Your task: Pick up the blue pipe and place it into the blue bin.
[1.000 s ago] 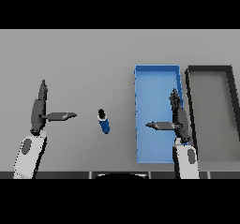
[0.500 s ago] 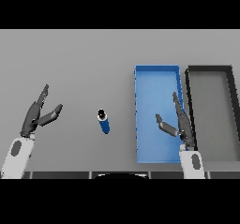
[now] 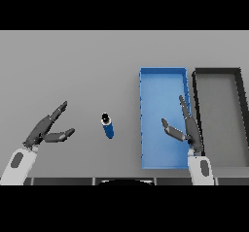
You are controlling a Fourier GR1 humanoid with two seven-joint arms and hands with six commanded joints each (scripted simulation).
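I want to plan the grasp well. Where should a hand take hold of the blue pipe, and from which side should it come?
Probably around the middle of the blue pipe, coming from the left side. It stands upright on the grey table, short and round, with free space on both long sides for fingers and thumb. The open left hand is on its left side; the right hand hovers over the blue bin.

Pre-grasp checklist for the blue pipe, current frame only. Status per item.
1. Blue pipe standing free on the grey table, nothing touching it: ok.
2. Left hand open, fingers straight, holding nothing: ok.
3. Left hand at the pipe: not ok, it is off to the pipe's left with a clear gap.
4. Right hand open, holding nothing: ok, but it sits over the blue bin.
5. Blue bin free of objects: ok where visible.
6. Black bin beside the blue one, not the target: ok.
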